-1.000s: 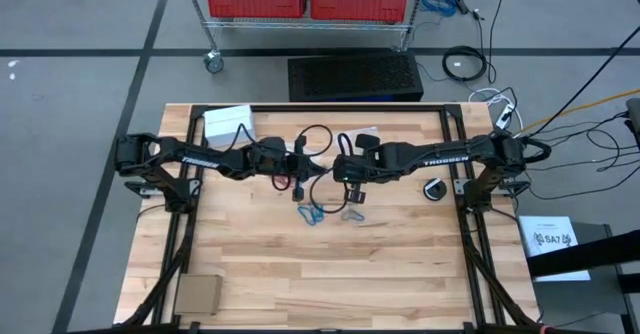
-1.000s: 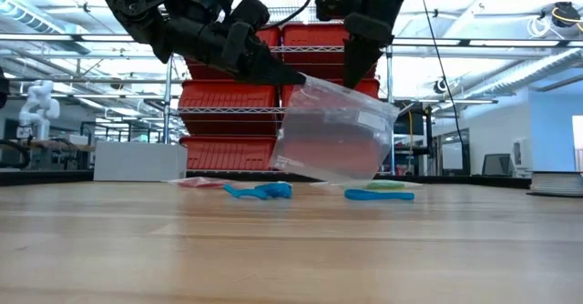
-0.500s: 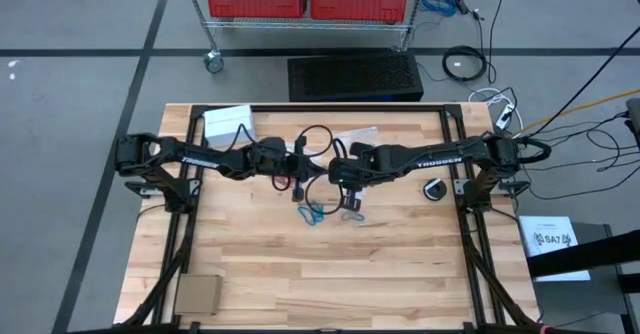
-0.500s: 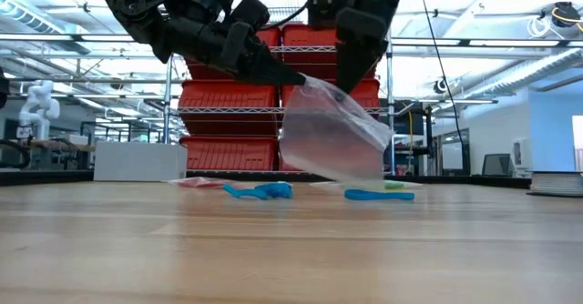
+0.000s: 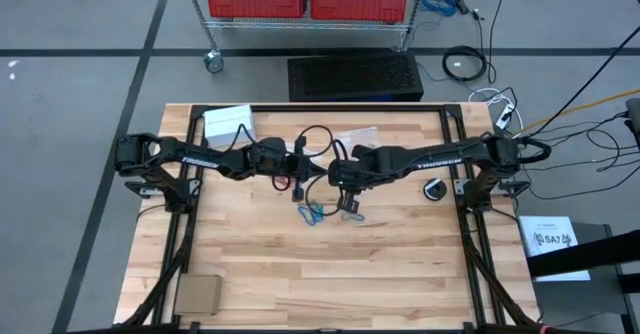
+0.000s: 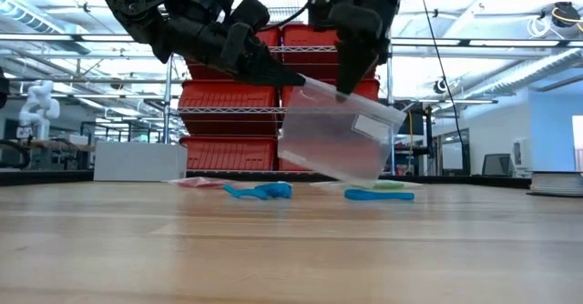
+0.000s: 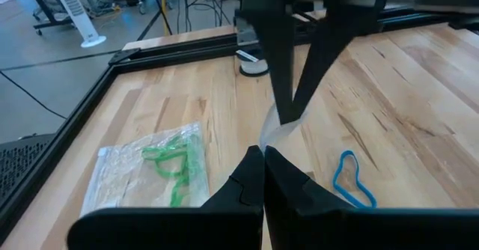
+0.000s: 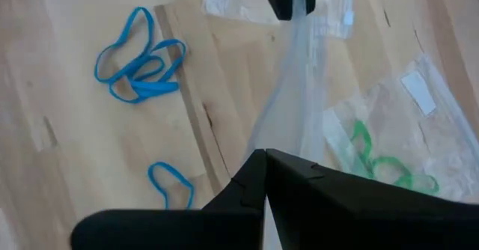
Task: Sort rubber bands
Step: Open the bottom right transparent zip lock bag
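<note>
Grippers meet above the table's centre, both clamped on one clear plastic bag (image 6: pixel 337 140) that hangs between them: the left gripper (image 6: pixel 290 78) pinches its corner from nine o'clock, the right gripper (image 6: pixel 350 84) grips its upper edge from three o'clock, fingers fully closed. Blue rubber bands (image 8: pixel 140 55) lie loose on the wooden table (image 5: pixel 300 274) beneath, at six o'clock of the grippers. Green rubber bands (image 7: pixel 174 164) sit inside a second bag (image 7: pixel 120 177) lying flat nearby.
</note>
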